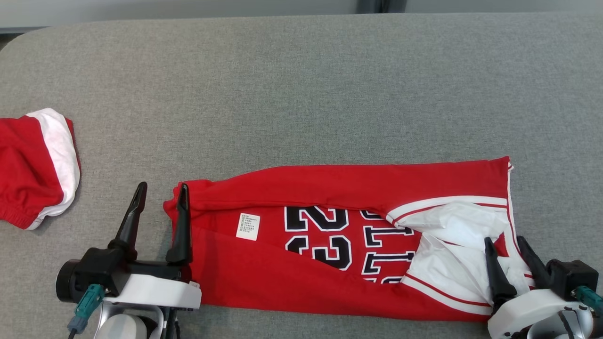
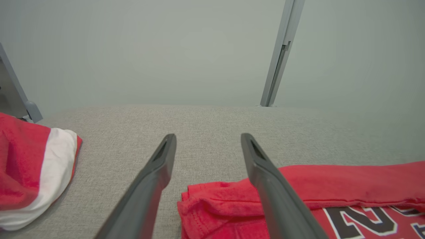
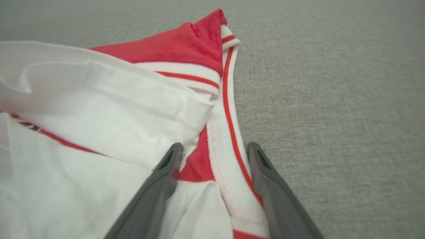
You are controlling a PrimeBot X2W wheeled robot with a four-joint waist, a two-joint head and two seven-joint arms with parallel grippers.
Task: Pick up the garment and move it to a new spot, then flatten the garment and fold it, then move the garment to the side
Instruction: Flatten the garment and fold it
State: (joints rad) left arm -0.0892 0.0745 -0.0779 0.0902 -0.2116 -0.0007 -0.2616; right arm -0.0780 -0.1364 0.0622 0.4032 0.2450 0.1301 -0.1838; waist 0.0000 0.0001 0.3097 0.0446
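**Head view:** A red-and-white knit jersey garment (image 1: 339,235) lies folded into a long band across the lower middle of the grey fabric-covered desk (image 1: 301,84). Its folds cover part of the print. Black block numerals outlined in white read "23", but the lettering beside them is too broken up to read. The small white sewn-in label (image 1: 248,226) has print too fine to make out. A red-and-white cloth piece (image 1: 33,169) is cut off by the left edge. The left end effector (image 1: 162,188) has its fingers apart, one over the garment's left end and one over bare desk. The right end effector (image 1: 504,240), also spread, sits at the white-trimmed right end.

**Left wrist view:** The spread fingers point toward a pale wall and a grey metal post (image 2: 280,56). Part of a numeral is cut off at the lower right.

**Right wrist view:** The fingers straddle the red-striped white hem without clamping it.
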